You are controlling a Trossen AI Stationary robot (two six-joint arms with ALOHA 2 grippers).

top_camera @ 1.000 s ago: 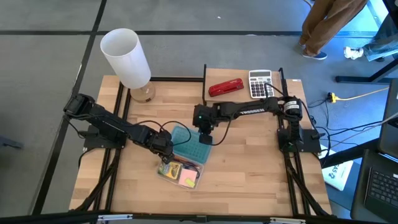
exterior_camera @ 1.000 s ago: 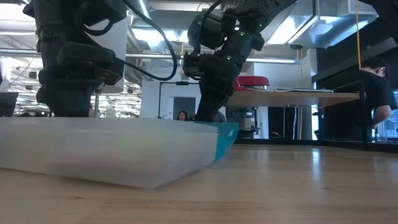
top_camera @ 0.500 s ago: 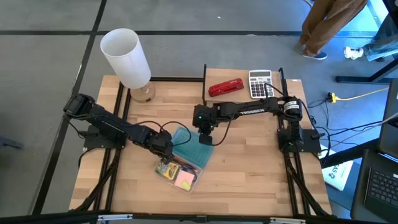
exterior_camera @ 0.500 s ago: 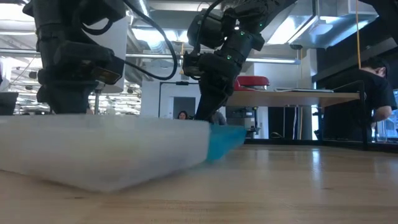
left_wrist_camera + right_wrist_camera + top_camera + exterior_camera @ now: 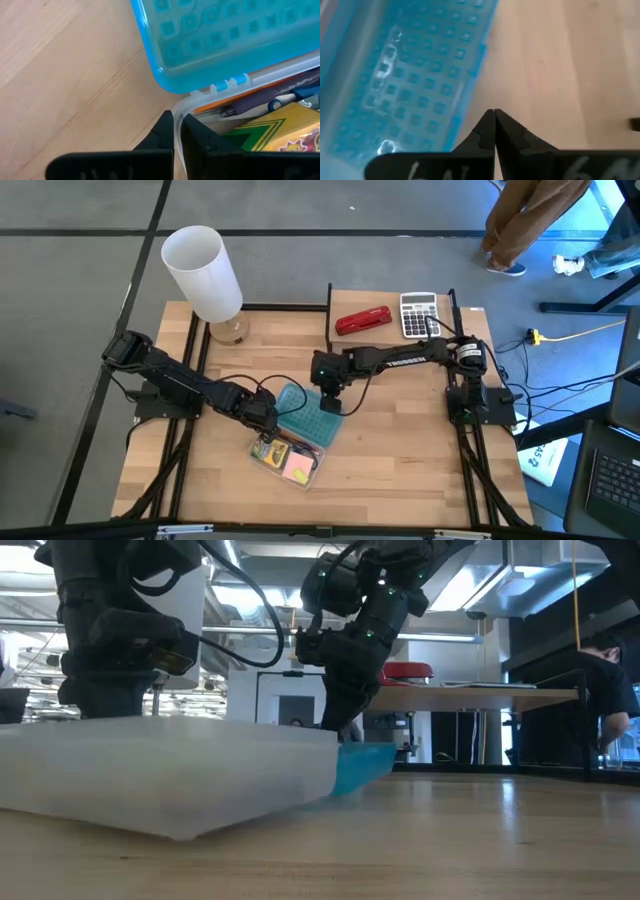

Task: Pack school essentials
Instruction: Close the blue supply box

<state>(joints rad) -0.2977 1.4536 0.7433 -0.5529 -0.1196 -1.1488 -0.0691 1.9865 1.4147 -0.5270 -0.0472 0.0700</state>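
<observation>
My left end effector [image 5: 177, 131] pinches clear plastic box's rim [image 5: 184, 107]; right end effector [image 5: 494, 125] closed, empty. Hold box steady, press translucent blue lid [image 5: 305, 414] flat.

We see two black jointed arms, black cables looped along them, white lettering on the right arm [image 5: 400, 360].

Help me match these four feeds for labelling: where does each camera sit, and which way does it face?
High: overhead, straight down; both arms, clear box, blue lid.
Low: tabletop height, level across; both arms reach down to the box.
Left wrist: past shut left gripper at the box rim.
Right wrist: past shut right gripper beside the lid.
All share the lid.
</observation>
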